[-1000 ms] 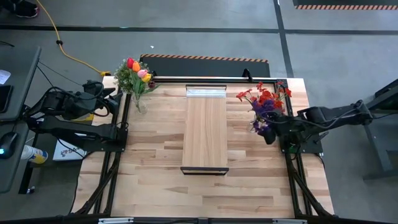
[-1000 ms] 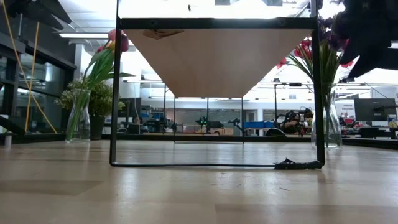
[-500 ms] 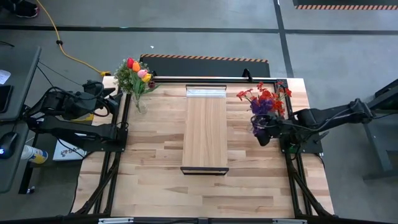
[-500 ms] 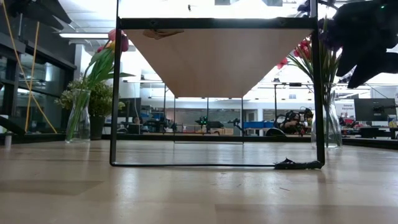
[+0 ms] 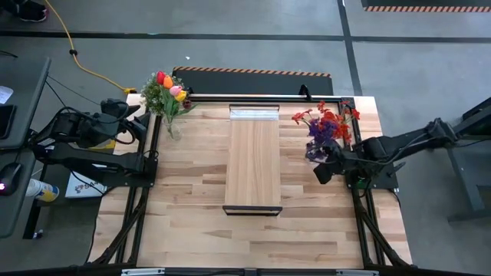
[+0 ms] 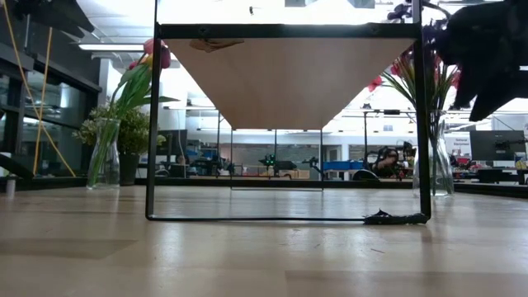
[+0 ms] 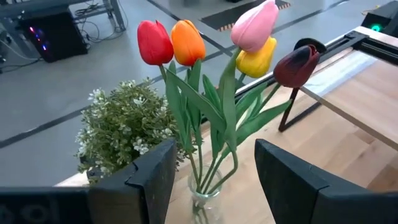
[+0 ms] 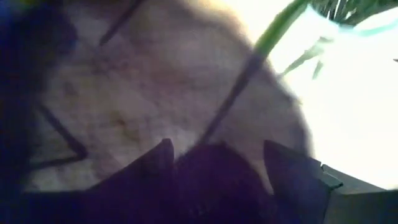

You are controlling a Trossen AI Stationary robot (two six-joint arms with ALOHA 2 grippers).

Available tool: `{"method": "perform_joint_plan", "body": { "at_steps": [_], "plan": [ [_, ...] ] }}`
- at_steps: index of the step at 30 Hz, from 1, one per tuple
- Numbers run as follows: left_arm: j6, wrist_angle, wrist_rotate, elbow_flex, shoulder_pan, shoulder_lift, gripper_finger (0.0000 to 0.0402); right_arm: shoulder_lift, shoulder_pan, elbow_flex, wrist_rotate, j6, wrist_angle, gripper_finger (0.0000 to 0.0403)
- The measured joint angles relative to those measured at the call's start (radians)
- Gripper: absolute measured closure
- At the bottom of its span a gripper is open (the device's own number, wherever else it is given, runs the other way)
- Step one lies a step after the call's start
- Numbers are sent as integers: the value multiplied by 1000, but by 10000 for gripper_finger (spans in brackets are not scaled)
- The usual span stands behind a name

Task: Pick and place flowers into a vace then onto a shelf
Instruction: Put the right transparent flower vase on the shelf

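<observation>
Plank worktop, light wood. Shelf stands at centre on a dark frame, long axis 12-to-6, pale strip at the 12 end. Glass vase of tulips sits at 10 o'clock by the worktop's corner. Glass vase of red and purple flowers at 2 o'clock. Black scrap at the shelf frame's foot.

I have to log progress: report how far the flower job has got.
Done: tulips stand in the left vase; red and purple flowers fill the right vase. In hand: right gripper by that bouquet, grip unclear. Left: the shelf carries nothing yet. Left gripper waits open.
</observation>
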Motion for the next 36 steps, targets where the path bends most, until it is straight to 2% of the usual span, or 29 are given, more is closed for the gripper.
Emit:
{"method": "perform_joint_plan", "body": {
  "at_steps": [5,10,14,27,31,36],
  "plan": [
    [33,0,-7,0,0,0,153,0,77,0,12,44,-13,173],
    [49,0,-19,0,0,0,153,0,160,0,129,219,-77,175],
    [49,0,-19,0,0,0,153,1,204,0,171,264,-63,175],
    [49,0,-22,0,0,0,153,131,219,0,184,331,13,185],
    [49,0,-22,0,0,0,153,123,237,0,182,357,14,183],
    [49,0,-22,0,0,0,153,102,272,0,233,371,20,188]
  ]
}}
